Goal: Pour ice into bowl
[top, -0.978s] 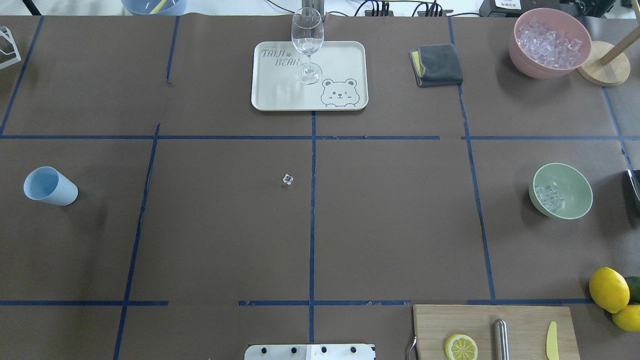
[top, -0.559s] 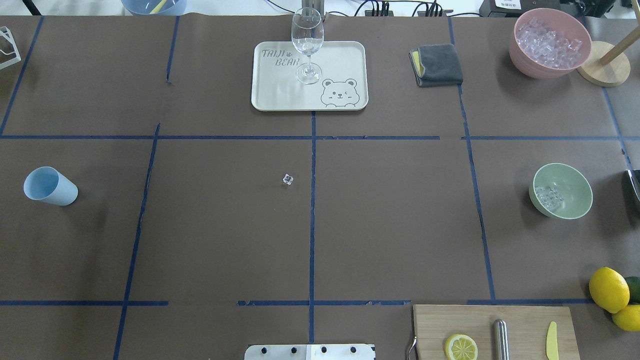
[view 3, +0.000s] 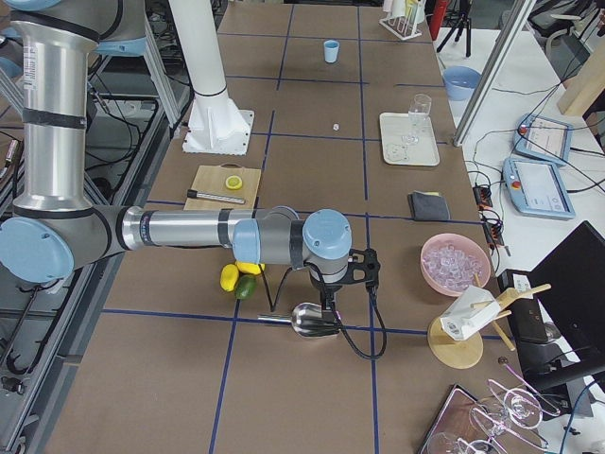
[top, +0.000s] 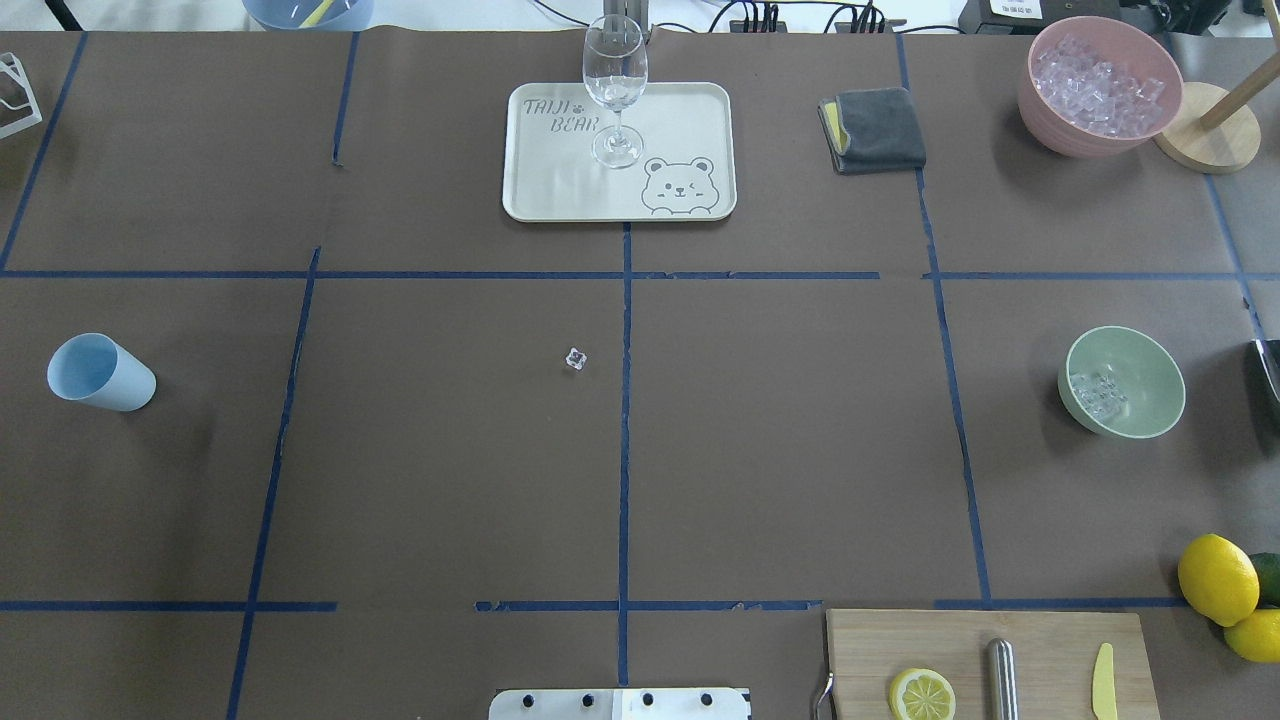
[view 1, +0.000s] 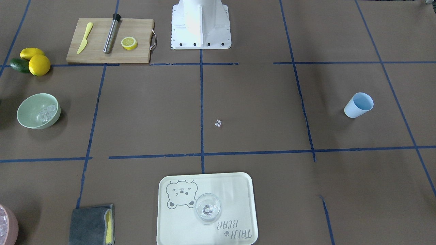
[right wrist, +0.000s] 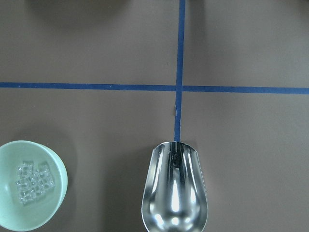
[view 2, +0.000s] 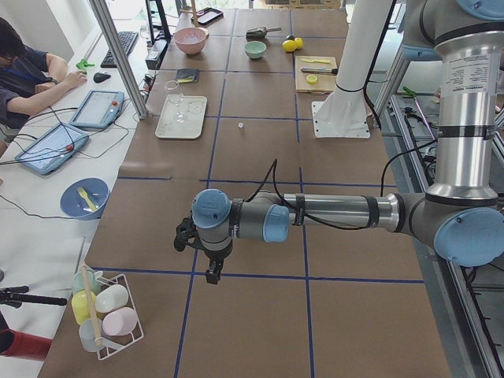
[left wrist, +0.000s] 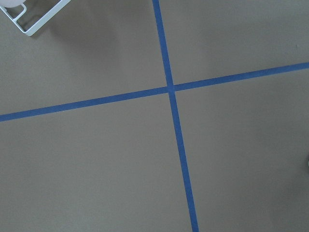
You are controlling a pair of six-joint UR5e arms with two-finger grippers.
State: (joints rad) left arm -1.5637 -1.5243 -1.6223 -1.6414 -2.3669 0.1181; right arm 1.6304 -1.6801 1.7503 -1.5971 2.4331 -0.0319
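Pour step judged complete: the ice [right wrist: 31,181] lies in the bowl [right wrist: 50,212] at the bench [top: 800,450] right end, and the scoop [right wrist: 175,188] is empty. One stray cube [top: 575,359] remains mid-bench. Next: refill or park the scoop. Right gripper [view 3: 328,301] hangs over the scoop and left gripper [view 2: 211,274] over bare bench; both are open and empty.

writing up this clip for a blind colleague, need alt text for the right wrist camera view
An empty, shiny metal scoop fills the lower centre, seen from above over the brown table. At lower left sits the pale green bowl, cut by the frame edge, with a small cluster of ice cubes inside; blue tape lines cross above the scoop.
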